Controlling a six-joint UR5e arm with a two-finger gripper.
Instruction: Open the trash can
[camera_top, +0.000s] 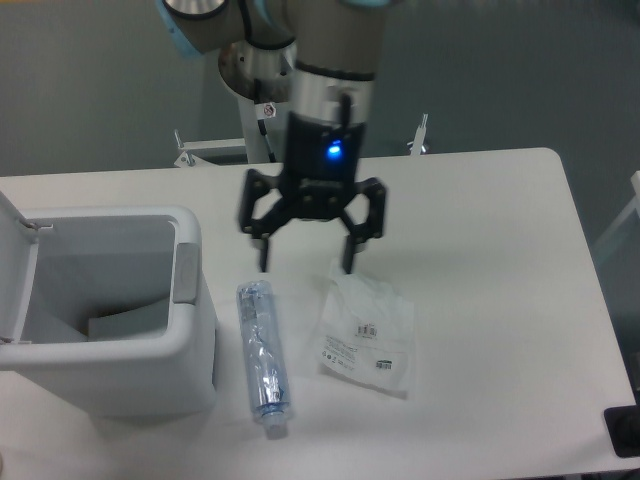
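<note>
The trash can (190, 365) is a large white boxy bin at the left of the table. Its lid (15, 270) stands swung up at the far left, so the inside shows, with a pale flat item at the bottom. A grey push tab (186, 272) sits on its right rim. My gripper (306, 262) hangs above the table, right of the bin, with its two black fingers spread wide and nothing between them. It does not touch the bin.
A crushed clear plastic bottle (263, 357) lies just right of the bin. A clear plastic bag with labels (367, 335) lies below and right of the gripper. A black object (625, 430) sits at the table's lower right corner.
</note>
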